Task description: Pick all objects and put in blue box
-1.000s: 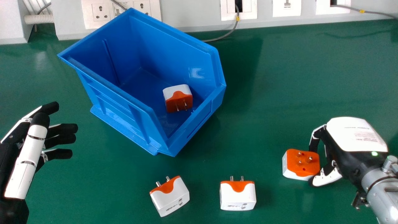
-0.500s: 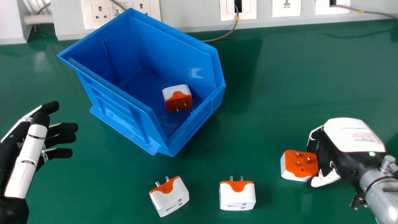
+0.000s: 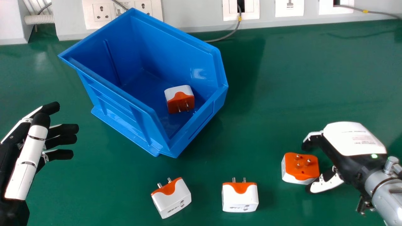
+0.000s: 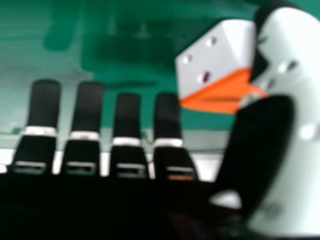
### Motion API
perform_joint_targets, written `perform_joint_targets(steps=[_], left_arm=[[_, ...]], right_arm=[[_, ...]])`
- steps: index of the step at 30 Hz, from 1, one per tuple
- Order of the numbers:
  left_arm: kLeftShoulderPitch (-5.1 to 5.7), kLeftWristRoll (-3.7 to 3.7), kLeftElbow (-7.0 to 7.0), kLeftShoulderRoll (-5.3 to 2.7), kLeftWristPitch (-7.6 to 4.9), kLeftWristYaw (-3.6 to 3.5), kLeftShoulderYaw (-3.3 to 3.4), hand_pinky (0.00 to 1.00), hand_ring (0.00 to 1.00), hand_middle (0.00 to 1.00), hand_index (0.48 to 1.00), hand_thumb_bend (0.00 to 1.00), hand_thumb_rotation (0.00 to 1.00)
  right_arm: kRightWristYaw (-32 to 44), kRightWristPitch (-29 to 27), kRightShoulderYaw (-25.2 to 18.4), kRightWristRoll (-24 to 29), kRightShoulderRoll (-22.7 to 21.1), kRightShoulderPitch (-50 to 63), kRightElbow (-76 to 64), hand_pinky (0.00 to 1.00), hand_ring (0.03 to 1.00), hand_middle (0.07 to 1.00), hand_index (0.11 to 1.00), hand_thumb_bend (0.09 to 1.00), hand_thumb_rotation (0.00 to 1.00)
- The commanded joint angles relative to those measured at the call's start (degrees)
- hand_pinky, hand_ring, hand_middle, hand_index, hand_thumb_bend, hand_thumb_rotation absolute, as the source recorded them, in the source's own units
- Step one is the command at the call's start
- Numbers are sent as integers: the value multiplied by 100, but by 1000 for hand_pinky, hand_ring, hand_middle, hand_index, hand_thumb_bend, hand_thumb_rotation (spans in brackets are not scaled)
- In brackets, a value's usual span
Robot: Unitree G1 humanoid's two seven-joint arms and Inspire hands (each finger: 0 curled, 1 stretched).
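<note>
1. Right hand [image 3: 353,139]: fingers [image 4: 126,115] extended side by side along the bottom edge of the frame; black, with silver bands.
2. Thumb [image 4: 297,75]: at the right of the frame, spaced from the fingers; pale grey shell, black pad [image 4: 260,140].
3. Plug adapter [image 4: 212,62]: beyond the fingertips, adjacent to the thumb and partly hidden by it. Contact cannot be verified. Orientation: tilted. Visible parts: light face with small round openings, orange section.
4. Tabletop [image 4: 135,25]: green, extending beyond the fingers and behind the adapter; darker patches near the fingertips.
</note>
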Motion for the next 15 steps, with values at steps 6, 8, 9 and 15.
perform_joint_targets(steps=[6,8,9,15], left_arm=[[-9,-49,-146,41,-14,12,51,618,690,689,832,463,892],[-2,-46,-165,40,-6,13,48,618,690,689,832,463,892],[1,-48,-167,41,-4,11,51,618,690,689,832,463,892],[0,-42,-151,43,-14,0,61,618,689,688,832,464,892]], right_arm=[[4,-109,-39,-53,-153,-92,-174,692,814,867,827,581,284],[-31,-220,-24,-81,-205,-114,-131,701,823,876,836,586,291],[-38,-277,-18,-100,-239,-121,-115,705,826,879,839,589,294],[-117,-736,68,-241,-510,-222,3,726,845,902,869,599,300]])
